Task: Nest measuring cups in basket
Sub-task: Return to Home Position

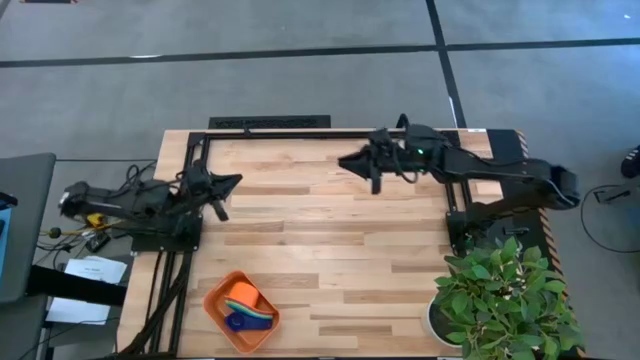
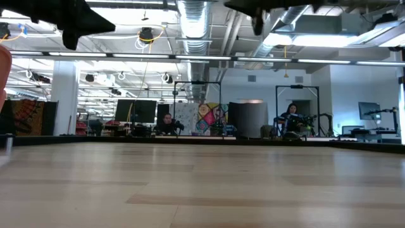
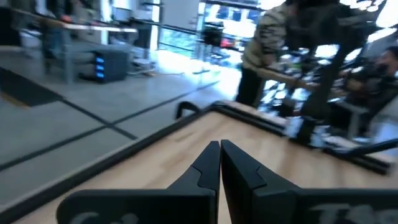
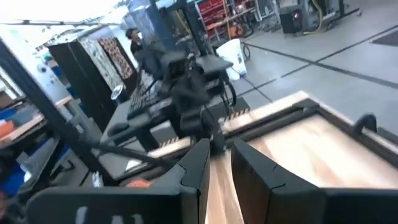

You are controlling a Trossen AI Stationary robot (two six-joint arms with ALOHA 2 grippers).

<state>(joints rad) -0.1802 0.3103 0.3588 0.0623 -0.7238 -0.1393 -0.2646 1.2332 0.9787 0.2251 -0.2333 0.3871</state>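
Observation:
The salmon-orange basket (image 1: 216,310) rests on the table near its near-left corner. Inside it lie the measuring cups (image 1: 248,306), bunched one in another; I make out green, yellow-orange, teal and a dark blue one (image 1: 236,322). The other colours do not show. My left gripper (image 1: 237,181) hangs in the air over the table's left side, fingers shut (image 3: 219,151). My right gripper (image 1: 345,160) hangs over the far middle of the table, its fingers a narrow gap apart (image 4: 219,152). Both are far from the basket and hold nothing.
A potted plant (image 1: 505,300) stands at the table's near-right corner. A black frame (image 1: 270,131) runs along the far edge. The wide wooden top (image 1: 340,250) lies between the arms and the basket. People sit in the room beyond the table (image 2: 292,114).

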